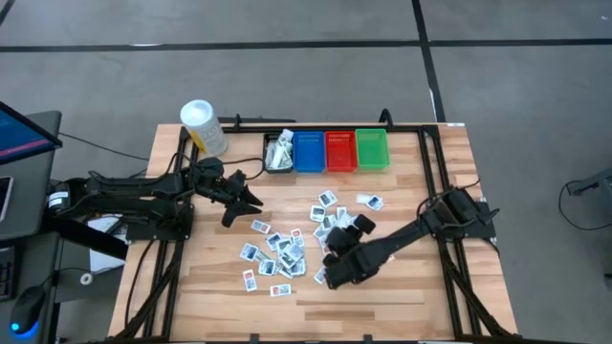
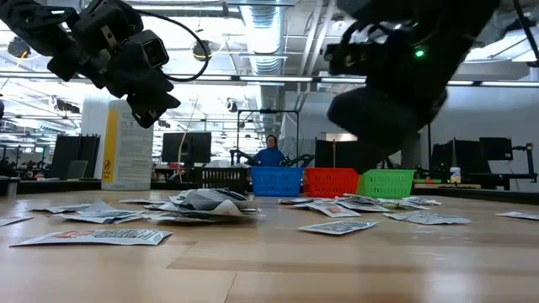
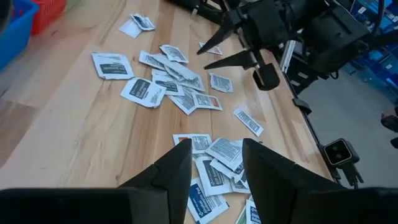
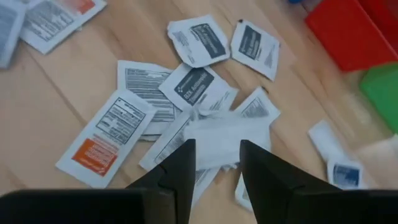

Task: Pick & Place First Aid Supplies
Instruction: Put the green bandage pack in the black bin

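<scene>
The first aid packets (image 1: pixel 287 250) are small flat rectangles, white or pale with dark print, some with a blue or orange-red patch. They lie scattered and partly overlapping on the wooden table (image 1: pixel 402 287), on the near side of the row of bins, with a few looser ones (image 1: pixel 368 201) closer to the green bin (image 1: pixel 371 150).

That row runs black bin (image 1: pixel 278 153), blue bin (image 1: pixel 308 151), red bin (image 1: pixel 340 150), then green. The black one already holds some packets; I cannot tell what the others hold. A white tub with a yellow label (image 1: pixel 204 127) stands just beside the black bin, on the side away from the blue.

The right gripper (image 4: pixel 212 167) hangs low over the packets on the green-bin side of the scatter — its fingers are spread, with a plain white packet (image 4: pixel 227 140) showing in the gap just past the tips, and whether they touch it I cannot tell. Neighbouring packets overlap it on several sides.

The left gripper (image 3: pixel 216 163) hovers between the tub and the packets, fingers apart and holding nothing — it points across the scatter toward the right arm.
</scene>
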